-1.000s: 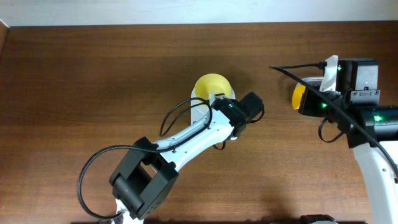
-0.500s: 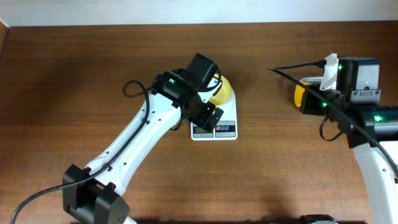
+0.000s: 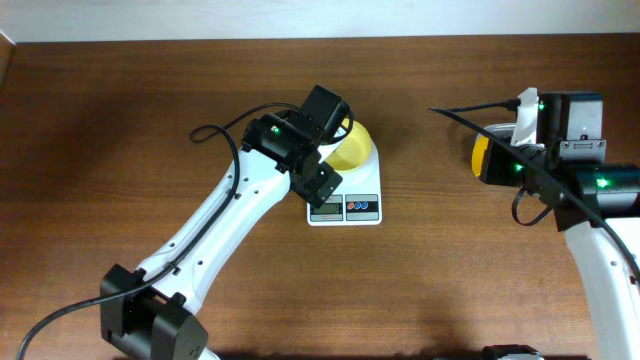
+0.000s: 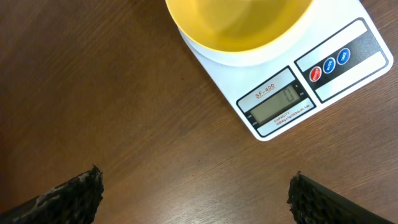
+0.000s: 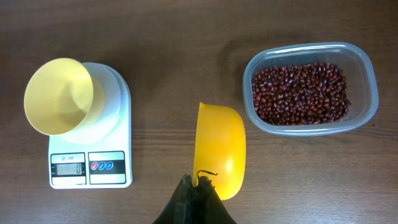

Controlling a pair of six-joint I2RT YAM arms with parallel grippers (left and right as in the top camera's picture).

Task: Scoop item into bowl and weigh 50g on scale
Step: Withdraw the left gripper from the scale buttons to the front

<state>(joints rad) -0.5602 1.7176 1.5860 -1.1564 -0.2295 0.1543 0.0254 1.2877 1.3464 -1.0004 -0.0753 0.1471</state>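
Observation:
The pale yellow bowl (image 3: pixel 354 150) (image 4: pixel 239 25) (image 5: pixel 59 96) stands empty on the white scale (image 3: pixel 368 187) (image 4: pixel 367 18) (image 5: pixel 118 93), whose display (image 4: pixel 277 106) faces the table's front. My left gripper (image 3: pixel 322 185) (image 4: pixel 196 202) hovers open over the bare wood just left of the scale's front, holding nothing. At the right, my right gripper (image 3: pixel 490 160) (image 5: pixel 198 186) is shut on a yellow scoop (image 3: pixel 481 155) (image 5: pixel 221 149), which is empty. The item, dark reddish-brown beans (image 5: pixel 301 93), lies in a clear container (image 5: pixel 367 68) to the right of the scoop.
The left arm (image 3: pixel 230 220) stretches across the table from the front left up to the scale. A black cable (image 3: pixel 470 108) runs over the right arm. The clear container is hidden under the right arm in the overhead view.
The left arm has swung from the right side of the scale to its left, and its jaws have opened. The scale's front now shows. The right arm has barely moved.

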